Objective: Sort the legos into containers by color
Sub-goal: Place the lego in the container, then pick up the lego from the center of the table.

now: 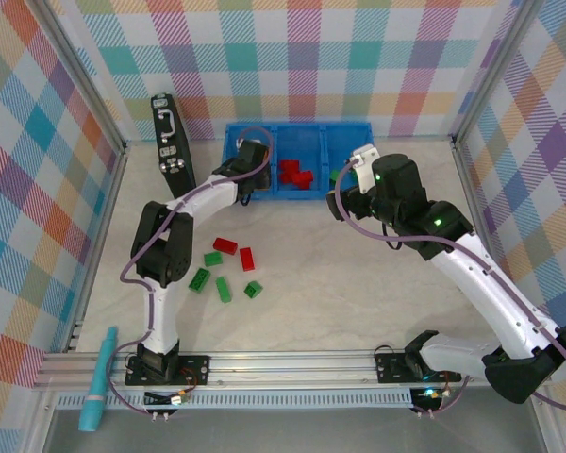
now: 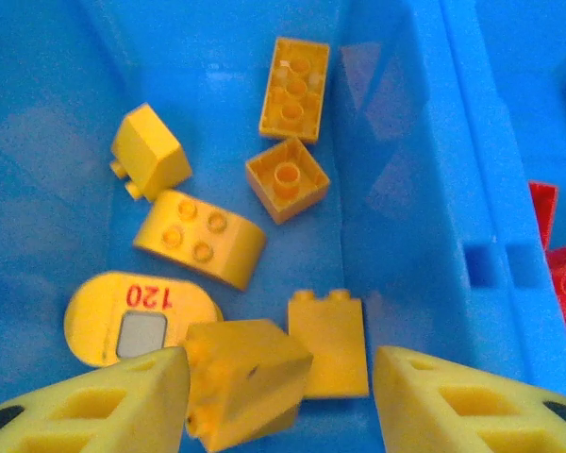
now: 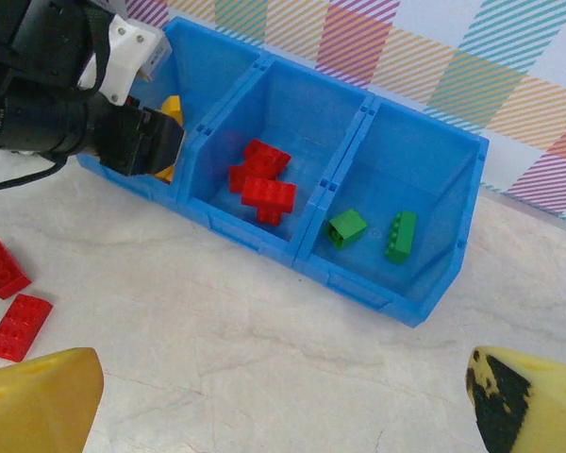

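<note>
Where the left claw (image 2: 279, 382) gapes, bin walls (image 2: 396, 189) crowd close.

Lab test cell, plaid screens (image 1: 302, 66), aluminium frame (image 1: 264, 363)

One long blue plastic bin (image 3: 358, 283), three rectangular compartments. Left compartment: seven small yellow plastic bricks (image 2: 200, 236), counting flat oval yellow piece marked 120 (image 2: 137, 318). Middle compartment: small red plastic bricks (image 3: 269, 193) heaped together, at least three, exact count unclear. Right compartment: two small green plastic bricks (image 3: 347, 227). Loose on counter (image 1: 358, 311): two loose red bricks (image 1: 225, 245), four loose green bricks (image 1: 224, 289). One black rectangular case with silver handle (image 1: 173, 142). One teal cylindrical tool (image 1: 101, 377) by near rail.
</note>
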Robot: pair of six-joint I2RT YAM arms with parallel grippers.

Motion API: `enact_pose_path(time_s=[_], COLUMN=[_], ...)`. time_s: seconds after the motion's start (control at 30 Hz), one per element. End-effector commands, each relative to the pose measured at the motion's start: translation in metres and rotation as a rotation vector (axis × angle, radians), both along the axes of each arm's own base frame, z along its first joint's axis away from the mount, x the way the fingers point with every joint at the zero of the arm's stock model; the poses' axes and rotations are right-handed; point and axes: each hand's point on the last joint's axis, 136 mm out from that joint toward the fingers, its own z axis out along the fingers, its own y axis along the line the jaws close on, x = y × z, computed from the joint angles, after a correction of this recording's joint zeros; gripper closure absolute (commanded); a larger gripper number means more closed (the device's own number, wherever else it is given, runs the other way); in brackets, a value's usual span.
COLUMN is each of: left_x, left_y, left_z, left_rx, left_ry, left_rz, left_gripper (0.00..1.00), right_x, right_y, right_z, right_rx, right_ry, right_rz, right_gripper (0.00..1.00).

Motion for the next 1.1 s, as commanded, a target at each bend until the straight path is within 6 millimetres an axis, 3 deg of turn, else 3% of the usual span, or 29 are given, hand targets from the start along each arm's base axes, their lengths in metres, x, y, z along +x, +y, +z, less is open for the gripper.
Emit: enact_pose_path(time_s=[0.0,0.17,0.3,0.5,0.63,0.8,1.07], left_x=[-0.019,-0.066,-0.107,-0.159,-0.188,-0.211,-0.221], left_y=[0.004,0.011,0.015,0.016,0.012,0.012,0.000], left_z=[0.039,0.054,0.053,0.039,0.017,-0.005,-0.045], left_rx=[-0.050,-0.019,-0.024,-0.021,-0.054,-0.064,-0.088], left_ry=[-0.024,0.038,0.109,0.212,0.322,0.384,0.434], left_rz=[-0.019,-0.042,-0.051,-0.014,0.013,0.056,0.080], left_gripper=[0.44,0.42,0.39,0.37,0.33,0.27,0.24], right_x=[0.003,0.008,0.009,0.012,0.012,0.012,0.011], right_y=[0.000,0.004,0.004,0.005,0.009,0.012,0.012], right_z=[0.012,0.006,0.005,0.002,-0.001,-0.004,-0.007], right_rx=[0.008,0.002,0.011,0.006,0.008,0.008,-0.012], right_ry=[-0.027,-0.011,-0.019,-0.010,0.005,0.015,0.010], right_rz=[-0.008,-0.007,-0.012,-0.021,-0.002,0.011,0.021], right_gripper=[0.01,0.01,0.01,0.01,0.01,0.01,0.01])
